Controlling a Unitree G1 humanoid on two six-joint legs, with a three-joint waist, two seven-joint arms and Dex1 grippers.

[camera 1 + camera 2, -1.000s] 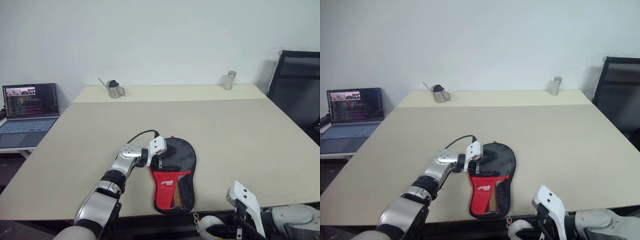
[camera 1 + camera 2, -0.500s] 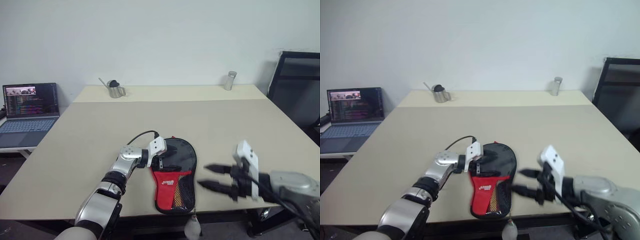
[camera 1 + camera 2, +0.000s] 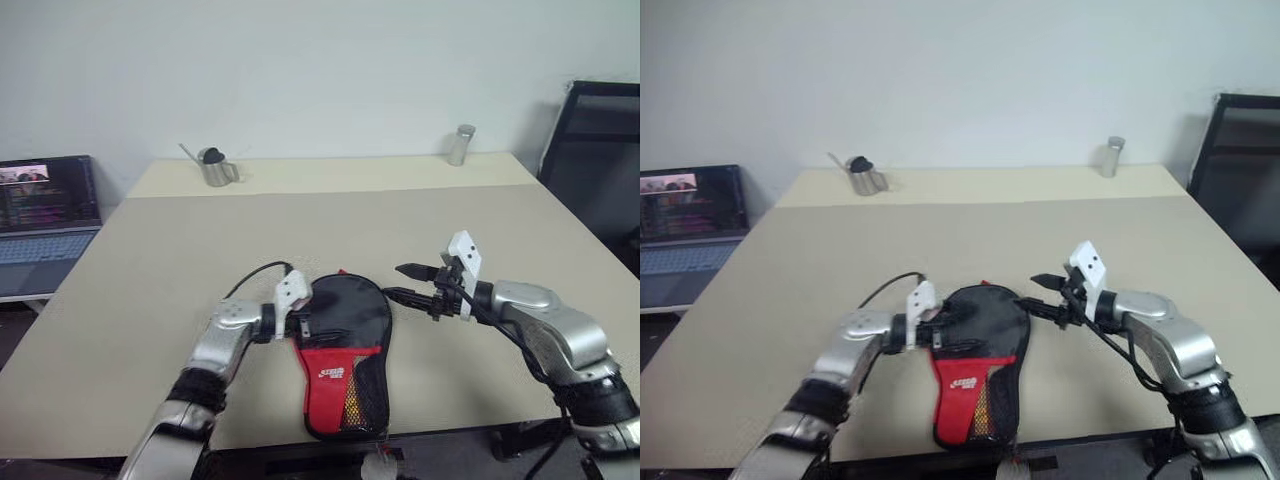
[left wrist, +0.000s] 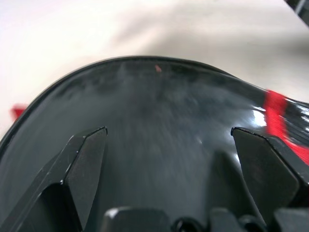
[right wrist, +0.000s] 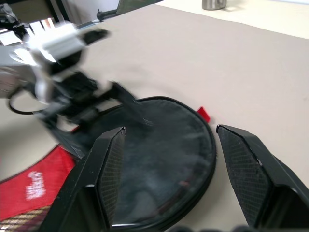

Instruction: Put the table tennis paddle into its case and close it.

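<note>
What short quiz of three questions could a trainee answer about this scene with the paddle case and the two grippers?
1. True or false: the right gripper is shut on the case.
2. What colour is the case's narrower end? A) blue B) red C) green
3. Which item stands at the table's far right edge?

Key:
1. False; its fingers are apart, beside the case's black head.
2. B
3. The small metal cylinder; the metal pitcher stands at the far left.

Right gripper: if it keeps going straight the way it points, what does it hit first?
Probably the case's black head, or the left gripper at its far edge. The right gripper sits beside the case, jaws open; height is unclear.
</note>
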